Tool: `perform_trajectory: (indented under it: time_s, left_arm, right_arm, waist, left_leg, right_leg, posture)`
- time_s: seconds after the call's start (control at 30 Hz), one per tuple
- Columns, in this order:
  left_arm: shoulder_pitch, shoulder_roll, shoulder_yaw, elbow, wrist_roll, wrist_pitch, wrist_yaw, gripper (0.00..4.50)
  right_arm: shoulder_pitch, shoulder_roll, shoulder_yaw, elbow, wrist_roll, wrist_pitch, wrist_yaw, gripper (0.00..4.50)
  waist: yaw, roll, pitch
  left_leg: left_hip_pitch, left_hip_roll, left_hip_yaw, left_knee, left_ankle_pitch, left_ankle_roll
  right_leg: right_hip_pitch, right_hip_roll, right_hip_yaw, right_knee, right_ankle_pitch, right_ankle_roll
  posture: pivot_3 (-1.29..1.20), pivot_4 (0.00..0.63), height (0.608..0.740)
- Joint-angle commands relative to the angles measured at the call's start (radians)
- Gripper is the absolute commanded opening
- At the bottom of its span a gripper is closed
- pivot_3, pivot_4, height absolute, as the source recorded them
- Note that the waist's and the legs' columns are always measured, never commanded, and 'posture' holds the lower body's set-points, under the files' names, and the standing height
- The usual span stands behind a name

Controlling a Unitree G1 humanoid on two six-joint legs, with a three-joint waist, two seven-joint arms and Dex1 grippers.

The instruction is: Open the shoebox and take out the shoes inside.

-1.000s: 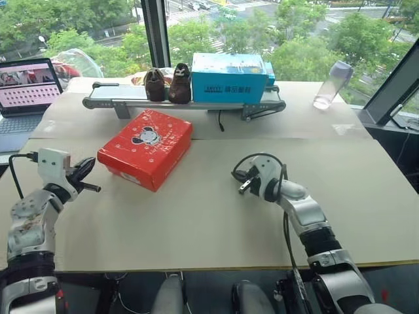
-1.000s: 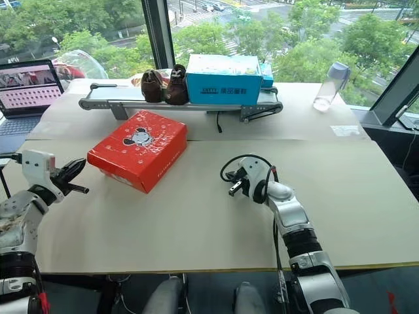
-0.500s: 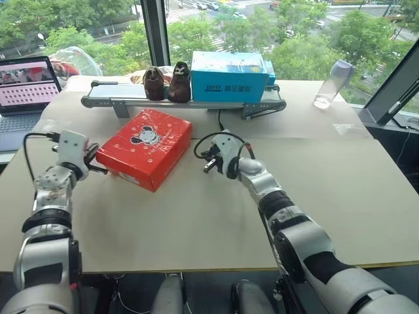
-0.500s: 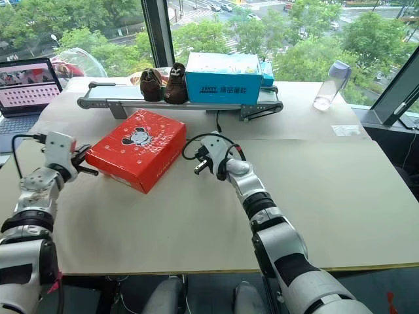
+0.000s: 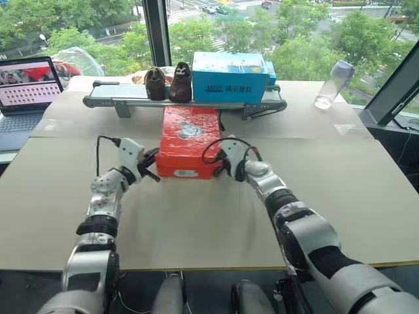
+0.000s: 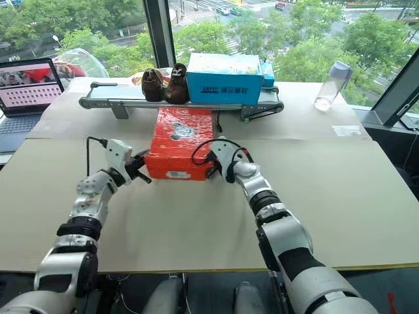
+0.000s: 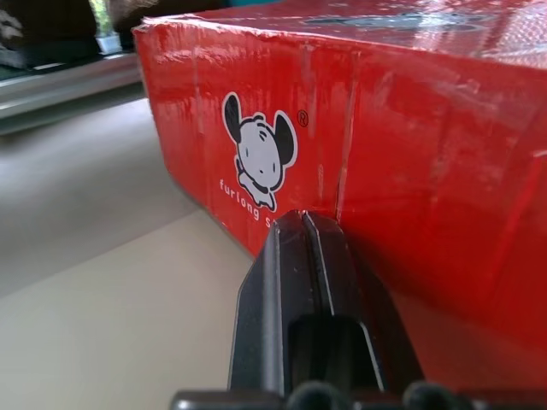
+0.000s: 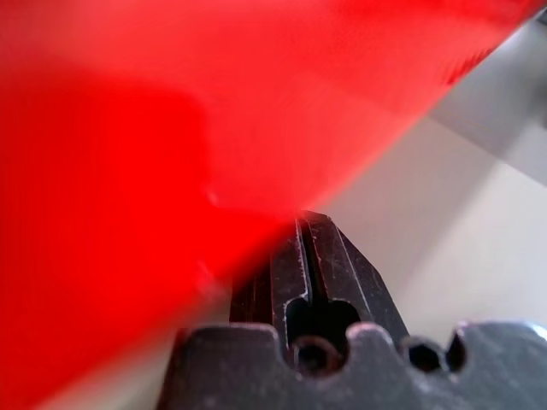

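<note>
The flat red cardboard shoebox with the cartoon mouse on its lid now lies square to me on the beige table, its short labelled end facing me and its far end just short of the grey conveyor strip; a second ago it lay skewed, further to my left, with one corner pointing at me. The lid is down. My left gripper, fingers pressed together and holding nothing, sits against the box's near left corner; in the left wrist view its closed tips meet the red side wall below the mouse print. A second ago this gripper was well off to the left, apart from the box. My right gripper, likewise closed and empty, now rests at the near right corner, having come across from mid-table. On the conveyor strip stand the dark brown pair of shoes and the taller blue cardboard box, both unmoved.
</note>
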Motion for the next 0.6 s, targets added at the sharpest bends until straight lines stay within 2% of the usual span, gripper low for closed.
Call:
perform_trajectory:
  time_s: [0.03, 0.17, 0.23, 0.33, 0.47, 0.6]
  left_arm:
    - [0.050, -0.047, -0.071, -0.216, -0.021, 0.102, -0.017, 0.03]
    - [0.177, -0.060, -0.125, -0.449, -0.040, 0.255, -0.023, 0.03]
    - [0.211, -0.053, -0.135, -0.519, -0.044, 0.301, -0.020, 0.03]
    - [0.338, -0.056, -0.119, -0.735, -0.100, 0.455, 0.033, 0.03]
    - [0.466, -0.037, -0.107, -0.935, -0.126, 0.580, 0.085, 0.03]
    - [0.558, -0.063, -0.091, -1.104, -0.178, 0.713, 0.171, 0.03]
  right_arm:
    - [0.044, -0.017, -0.007, -0.170, 0.027, 0.024, 0.073, 0.09]
    - [0.245, -0.120, 0.042, -0.645, 0.074, 0.279, 0.241, 0.09]
    - [0.313, -0.159, 0.058, -0.803, 0.093, 0.392, 0.284, 0.09]
    - [0.480, -0.289, 0.089, -1.142, 0.150, 0.624, 0.384, 0.09]
    - [0.612, -0.403, 0.096, -1.374, 0.183, 0.798, 0.408, 0.09]
    - [0.685, -0.445, 0.070, -1.459, 0.216, 0.877, 0.392, 0.09]
  waist:
    - [-0.004, 0.000, 0.000]
    - [-0.004, 0.000, 0.000]
    - [-0.004, 0.000, 0.000]
    - [-0.003, 0.001, 0.000]
    - [-0.003, 0.001, 0.000]
    - [-0.001, 0.001, 0.000]
  left_leg:
    - [0.000, 0.000, 0.000, 0.000, 0.000, 0.000]
    - [-0.001, 0.000, 0.000, 0.000, 0.000, 0.000]
    - [-0.001, 0.000, 0.000, 0.000, 0.000, 0.001]
    - [-0.002, 0.001, 0.000, 0.001, -0.001, -0.001]
    - [-0.002, 0.001, 0.000, 0.001, -0.002, -0.002]
    - [0.000, 0.002, 0.000, 0.002, -0.005, -0.007]
  right_leg:
    - [0.000, 0.000, 0.000, 0.000, 0.000, 0.000]
    - [-0.001, 0.000, 0.002, 0.001, 0.000, 0.000]
    - [-0.001, 0.000, 0.002, 0.001, 0.000, 0.000]
    - [-0.002, 0.000, 0.002, 0.001, 0.000, -0.001]
    - [-0.002, 0.000, 0.002, -0.001, -0.002, -0.001]
    - [-0.001, 0.000, 0.002, -0.001, -0.008, -0.002]
  posture:
    - [0.00, 0.150, 0.740]
    - [0.00, 0.150, 0.740]
    - [0.00, 0.150, 0.740]
    - [0.00, 0.150, 0.740]
    - [0.00, 0.150, 0.740]
    - [0.00, 0.150, 0.740]
